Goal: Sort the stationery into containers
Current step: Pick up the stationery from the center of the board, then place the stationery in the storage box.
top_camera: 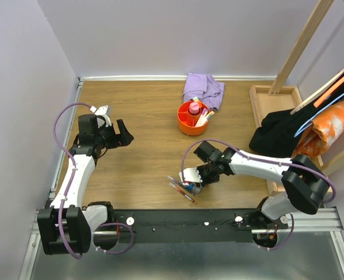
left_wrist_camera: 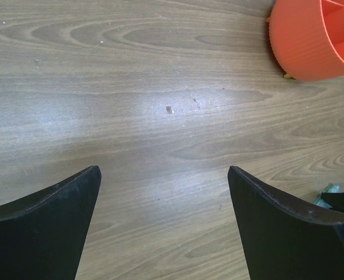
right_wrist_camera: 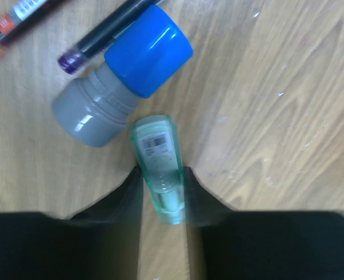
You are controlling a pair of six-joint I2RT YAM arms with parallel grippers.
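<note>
**Inspector:** State of the right pincer (right_wrist_camera: 160, 189)?

**Assessor:** Closed on the mint highlighter (right_wrist_camera: 156, 163), with one jaw flat against each side. The highlighter is at the near centre of the tabletop (top_camera: 142, 157). It lies just beside a grey tube with a blue cap (right_wrist_camera: 122, 81), by the loose pens (top_camera: 180, 188). The wrist view is blurred, so I cannot confirm whether it is off the wood.

**Inspector:** Step in hand?

**Assessor:** Judged to be the pick-up of one item. The next move calls for a straight lift clear of the tube. It then needs travel away from the arm bases to the orange cup (top_camera: 193, 118) and a release over a compartment with room.

**Inspector:** Clearances?

**Assessor:** Open wood lies between the pile and the cup. The lilac cloth (top_camera: 204, 90) lies just behind the cup, and the wooden tray (top_camera: 254, 108) sits well to the right. The left pincer (top_camera: 120, 135) stands wide open, holds nothing and is well left of that route.
</note>
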